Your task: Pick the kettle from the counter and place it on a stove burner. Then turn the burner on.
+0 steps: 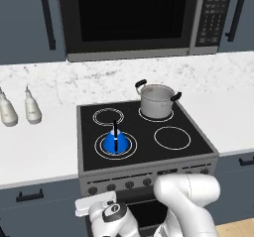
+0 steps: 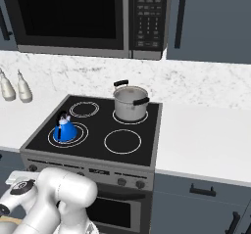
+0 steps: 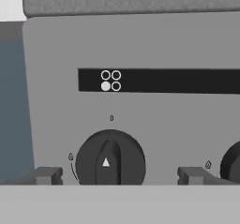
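The small bright-blue cone-shaped kettle [image 1: 115, 143] looks smooth and glossy on the black glass cooktop [image 1: 144, 132], which shines flat. Behind it the steel pot [image 1: 157, 101] has a brushed metal look, the white marble-look bench [image 1: 39, 147] is smooth with faint grey veining, and the dark round knob [image 3: 110, 160] looks matt plastic.

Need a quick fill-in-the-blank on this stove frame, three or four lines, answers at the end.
1. The blue kettle sits on the front-left stove burner, no longer on the ____.
2. The steel pot stands on the back-____ burner.
3. In the hand view, the open hand faces a dark ____ on the stove's front panel.
4. Two white bottles stand on the counter to the ____ of the stove.

Missing words: counter; right; knob; left
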Motion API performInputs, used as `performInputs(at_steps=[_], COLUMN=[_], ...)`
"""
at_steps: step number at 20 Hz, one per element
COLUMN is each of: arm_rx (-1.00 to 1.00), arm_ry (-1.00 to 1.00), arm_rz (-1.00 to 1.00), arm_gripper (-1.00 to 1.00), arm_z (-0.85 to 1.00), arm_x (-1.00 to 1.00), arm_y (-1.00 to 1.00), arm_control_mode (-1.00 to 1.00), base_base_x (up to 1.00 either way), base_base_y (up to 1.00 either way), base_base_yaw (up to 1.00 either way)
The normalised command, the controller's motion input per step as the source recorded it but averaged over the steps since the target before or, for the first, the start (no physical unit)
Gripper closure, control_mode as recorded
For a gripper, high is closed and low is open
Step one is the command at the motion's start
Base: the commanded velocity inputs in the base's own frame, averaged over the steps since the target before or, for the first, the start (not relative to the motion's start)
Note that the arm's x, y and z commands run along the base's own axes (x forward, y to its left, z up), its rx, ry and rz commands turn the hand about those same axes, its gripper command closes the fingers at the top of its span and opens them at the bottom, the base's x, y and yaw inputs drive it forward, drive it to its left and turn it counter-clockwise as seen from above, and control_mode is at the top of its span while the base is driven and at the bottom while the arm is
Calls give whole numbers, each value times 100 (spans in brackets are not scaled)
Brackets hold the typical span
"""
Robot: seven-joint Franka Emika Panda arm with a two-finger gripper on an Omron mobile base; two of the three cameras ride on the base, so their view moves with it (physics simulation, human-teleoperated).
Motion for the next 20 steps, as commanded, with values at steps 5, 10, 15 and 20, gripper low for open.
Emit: performInputs(at_steps=[5,10,15,20], arm_rx=[0,0,-17,-34], arm_ry=[0,0,0,0], arm_rz=[0,0,1,5], arm_gripper=[100,100,100,100], arm_z=[0,7,18,13], arm_x=[0,11,29,30], arm_y=[0,0,16,27], arm_control_mode=[-100,-100,-100,-100], base_base_x=[0,0,0,0], base_base_y=[0,0,0,0], base_base_yaw=[0,0,0,0])
